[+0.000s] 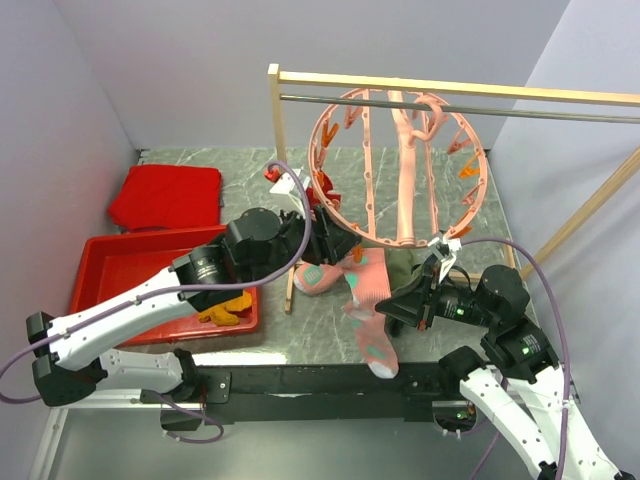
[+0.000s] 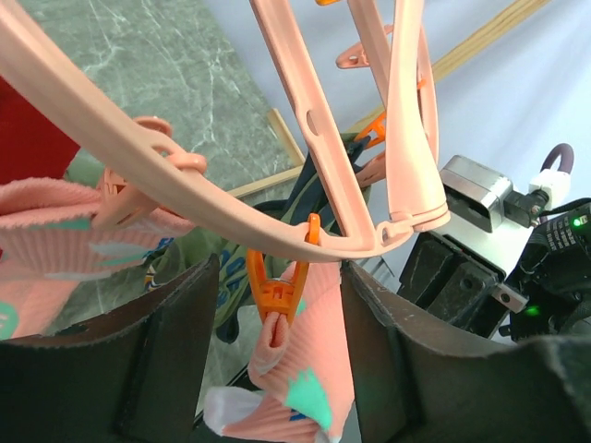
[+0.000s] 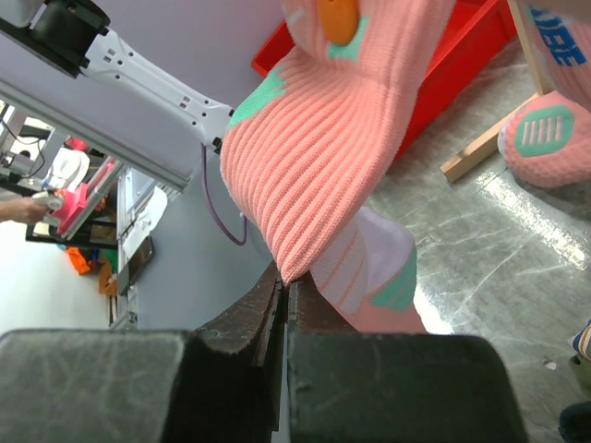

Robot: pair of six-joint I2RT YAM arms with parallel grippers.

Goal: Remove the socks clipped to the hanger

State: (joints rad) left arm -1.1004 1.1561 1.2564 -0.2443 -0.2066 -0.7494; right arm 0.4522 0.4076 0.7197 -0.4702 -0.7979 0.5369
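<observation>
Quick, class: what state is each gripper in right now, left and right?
Left gripper: open, with an orange clip between its fingers.
Right gripper: closed on the pink sock.

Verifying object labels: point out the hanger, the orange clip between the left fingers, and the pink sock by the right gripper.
hanger [image 1: 407, 190], top external view, central spine.
orange clip [image 2: 277, 293], left wrist view, clip body.
pink sock [image 3: 319, 157], right wrist view, ribbed middle.

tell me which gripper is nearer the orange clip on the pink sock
Left. The left gripper straddles the orange clip; the right gripper pinches the pink sock below it.
</observation>
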